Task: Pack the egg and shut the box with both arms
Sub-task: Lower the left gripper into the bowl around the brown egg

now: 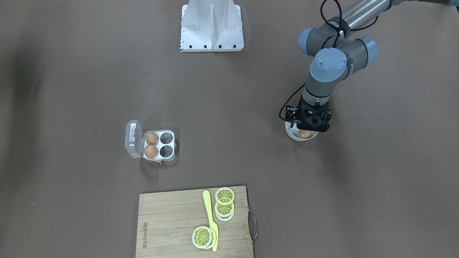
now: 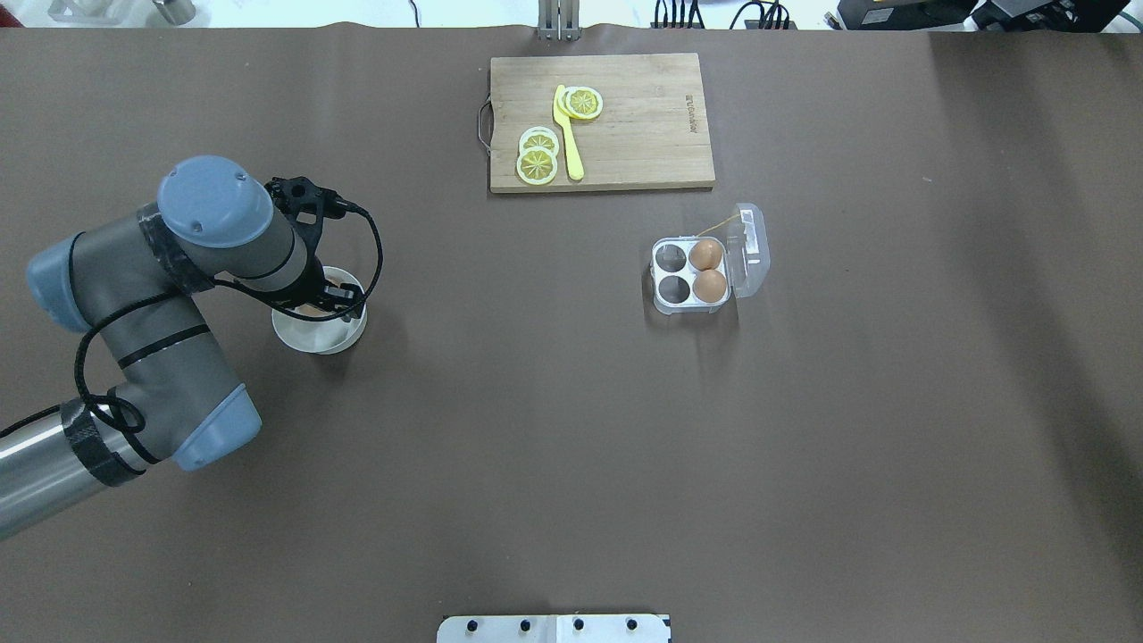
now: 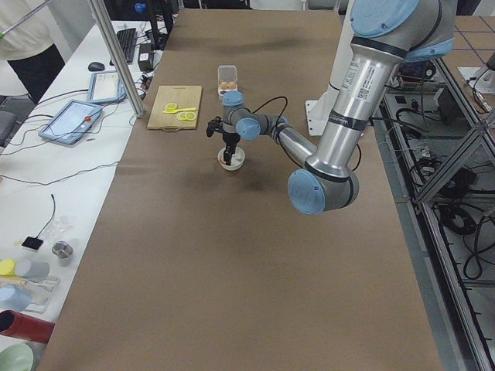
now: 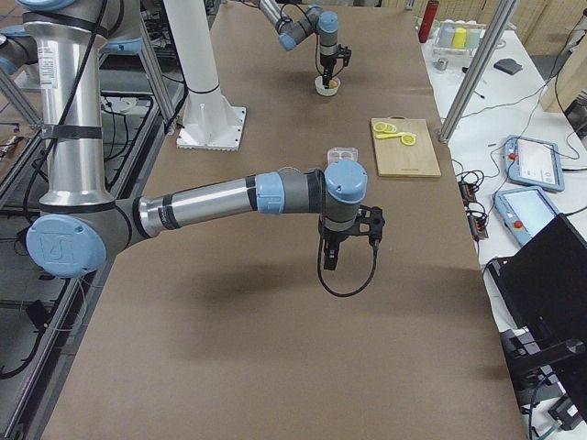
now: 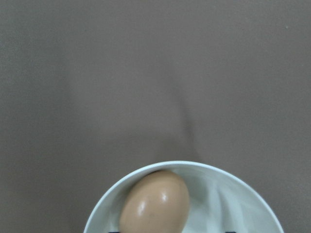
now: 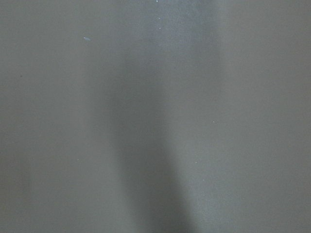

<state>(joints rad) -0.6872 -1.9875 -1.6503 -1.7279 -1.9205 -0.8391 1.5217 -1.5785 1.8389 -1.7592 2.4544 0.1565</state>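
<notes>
The clear four-cell box [image 1: 159, 144] [image 2: 688, 272] lies open, its lid [image 1: 133, 138] folded flat to the side. Two tan eggs [image 1: 151, 144] fill the two cells nearest the lid; the other two cells are empty. A third egg [image 1: 304, 134] [image 5: 155, 204] lies in a white bowl [image 1: 292, 134] [image 2: 308, 332]. My left gripper [image 1: 307, 128] [image 2: 323, 302] hangs straight down over this bowl, open, its jaws to either side of the egg. My right gripper [image 4: 330, 258] shows only in the exterior right view, above bare table; I cannot tell if it is open.
A wooden cutting board [image 1: 172, 222] [image 2: 643, 116] with lemon slices [image 1: 224, 196] and a yellow knife [image 1: 211, 218] lies at the table's operator side. The white stand [image 1: 211, 25] is at the robot's side. The right wrist view shows only brown table.
</notes>
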